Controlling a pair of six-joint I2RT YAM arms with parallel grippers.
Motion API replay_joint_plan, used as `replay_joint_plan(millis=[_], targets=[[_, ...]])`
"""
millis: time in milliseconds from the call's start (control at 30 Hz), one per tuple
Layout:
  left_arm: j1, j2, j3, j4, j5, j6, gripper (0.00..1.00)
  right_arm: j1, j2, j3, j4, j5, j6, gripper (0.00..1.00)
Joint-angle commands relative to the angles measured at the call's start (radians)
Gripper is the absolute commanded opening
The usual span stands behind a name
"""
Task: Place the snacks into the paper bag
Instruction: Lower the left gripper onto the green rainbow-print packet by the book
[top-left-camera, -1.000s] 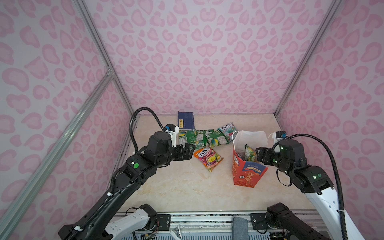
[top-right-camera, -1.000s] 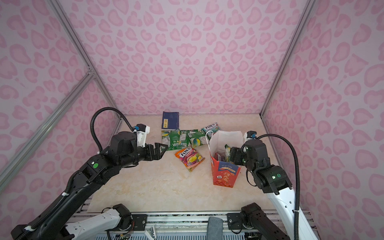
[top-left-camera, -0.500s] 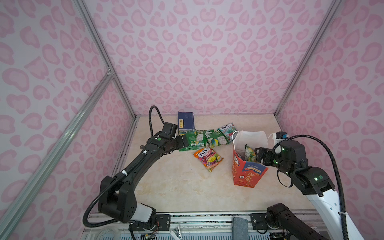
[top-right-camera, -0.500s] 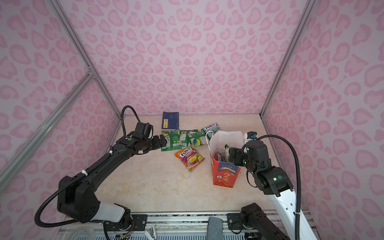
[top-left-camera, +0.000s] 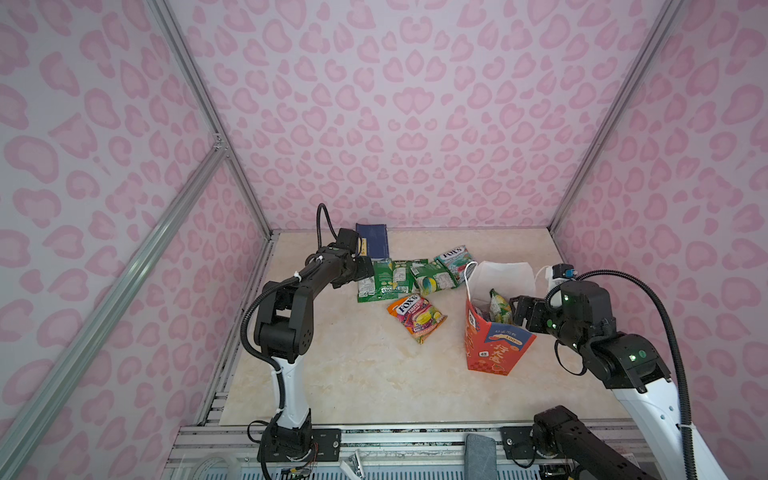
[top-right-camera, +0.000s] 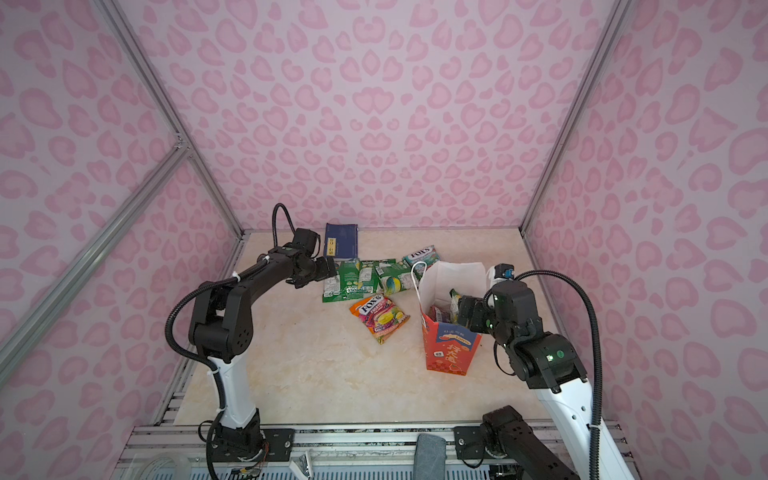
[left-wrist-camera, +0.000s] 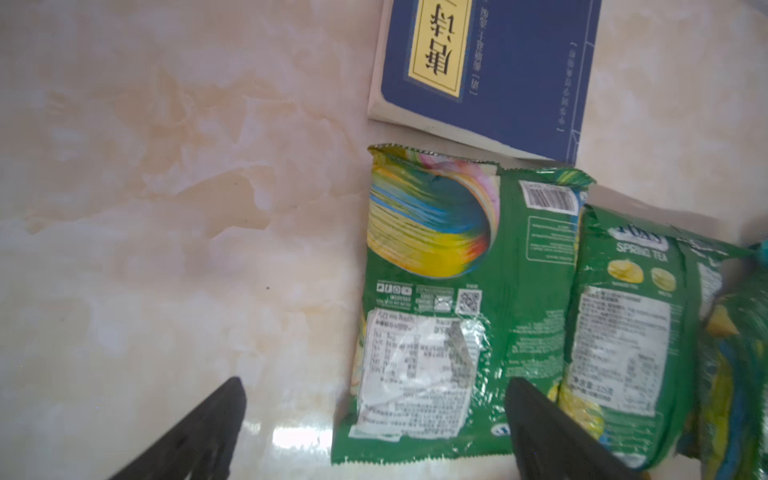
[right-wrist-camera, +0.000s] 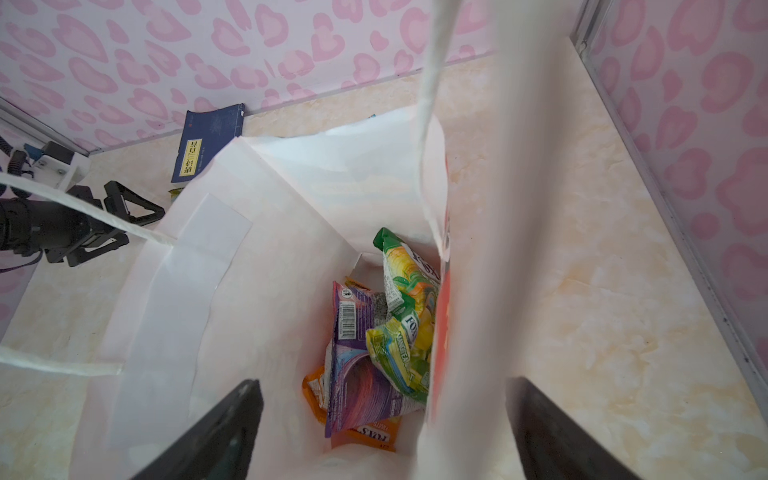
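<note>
Left wrist view: green snack packet (left-wrist-camera: 432, 316) lies flat, left of the paper bag (top-left-camera: 494, 345).
Light, crinkly, slippery foil, likely best pinched across its label end, which the left gripper (left-wrist-camera: 374, 384) straddles, agape and empty; right gripper (right-wrist-camera: 384, 382) spread wide, empty, astride the bag's right wall.

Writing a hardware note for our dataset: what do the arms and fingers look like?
The left arm and right arm are black with white lower links. Black ribbed cables loop over each wrist. Small green lights glow on the right arm's joints; white zip ties mark the left arm. Their fingers are flat black wedges.
</note>
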Motion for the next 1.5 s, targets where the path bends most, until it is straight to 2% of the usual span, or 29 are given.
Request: replay_joint_plan(millis=[0, 500, 700, 833, 1200, 1467], targets=[[0.002, 0.055, 0.033, 0.019, 0.054, 0.033, 0.99, -0.001, -0.010, -0.006, -0.012, -0.011, -0.007, 0.91], [0.000, 0.203, 0.147, -0.011, 0.146, 0.035, 0.98, -0.001, 0.000, -0.019, 0.000, -0.014, -0.009, 0.91], [-0.009, 0.252, 0.209, -0.088, 0.101, 0.028, 1.00, -0.004, 0.003, -0.024, 0.005, -0.013, -0.015, 0.91], [-0.011, 0.264, 0.227, -0.122, 0.066, 0.013, 0.92, -0.008, 0.002, -0.027, 0.006, -0.014, -0.019, 0.90], [-0.011, 0.247, 0.212, -0.133, 0.044, 0.001, 0.61, -0.014, -0.008, -0.022, 0.000, -0.020, -0.017, 0.88], [-0.012, 0.147, 0.108, -0.078, 0.081, -0.027, 0.38, -0.014, -0.018, -0.021, -0.002, -0.026, -0.011, 0.87]])
